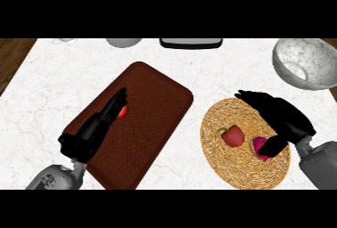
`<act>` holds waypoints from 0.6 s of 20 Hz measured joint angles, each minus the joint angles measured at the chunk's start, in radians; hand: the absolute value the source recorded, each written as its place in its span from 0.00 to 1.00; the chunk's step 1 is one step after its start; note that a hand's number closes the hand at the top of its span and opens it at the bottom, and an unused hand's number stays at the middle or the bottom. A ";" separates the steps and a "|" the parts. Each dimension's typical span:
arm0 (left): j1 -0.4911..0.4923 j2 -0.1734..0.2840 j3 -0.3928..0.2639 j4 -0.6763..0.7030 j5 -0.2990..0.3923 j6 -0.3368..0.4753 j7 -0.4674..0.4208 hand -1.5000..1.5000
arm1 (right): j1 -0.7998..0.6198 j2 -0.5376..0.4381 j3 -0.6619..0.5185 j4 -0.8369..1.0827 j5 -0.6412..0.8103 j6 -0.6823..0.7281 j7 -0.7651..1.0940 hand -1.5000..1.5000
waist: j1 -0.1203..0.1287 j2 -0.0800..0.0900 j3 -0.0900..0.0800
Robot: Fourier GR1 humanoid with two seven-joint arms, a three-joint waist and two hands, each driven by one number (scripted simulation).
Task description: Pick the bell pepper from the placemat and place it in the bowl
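- A white marble-patterned counter top (pixel 52 80) with faint veining fills most of the frame; brown wooden flooring (pixel 14 51) shows along its upper left edge and again at the far right edge.
- A dark brown rectangular mat with rounded corners (pixel 154 104) lies slanted across the centre-left of the counter.
- A round woven straw-coloured placemat (pixel 244 171) sits at the lower right.
- The red bell pepper (pixel 232 136) rests on the placemat, left of its centre, green stem toward the upper left.
- A magenta, partly hidden item (pixel 261 146) lies just right of the pepper, under the right hand; what it is cannot be told.
- The right hand (pixel 283 118) hovers over the upper right part of the placemat, fingers loosely spread toward the upper left, thumb down by the magenta item, curled round nothing.
- The left hand (pixel 95 129) lies over the brown mat, fingers straight and pointing up-right, beside a small red object (pixel 124 111).
- A speckled white bowl (pixel 309 62) stands at the upper right, well apart from the pepper.
- At the top edge show a grey rounded vessel (pixel 124 42) and a dark tray-like item (pixel 191 43), both cut off.
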 measured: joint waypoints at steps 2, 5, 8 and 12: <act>-0.001 -0.004 0.002 -0.002 -0.003 0.002 0.000 0.50 | -0.023 -0.005 0.023 -0.050 -0.017 0.112 0.110 0.00 | -0.003 0.000 0.001; -0.015 -0.013 0.016 0.020 -0.005 -0.005 -0.011 0.50 | -0.071 0.024 0.043 -0.119 -0.061 0.266 0.284 0.00 | -0.006 0.002 0.002; -0.020 -0.012 0.030 0.009 -0.005 -0.018 0.011 0.50 | -0.094 0.083 0.048 -0.160 -0.094 0.366 0.436 0.00 | -0.003 0.004 0.004; -0.004 -0.037 0.030 -0.011 -0.032 -0.022 0.021 0.50 | -0.105 0.162 0.045 -0.201 -0.104 0.459 0.585 0.00 | -0.002 0.005 0.006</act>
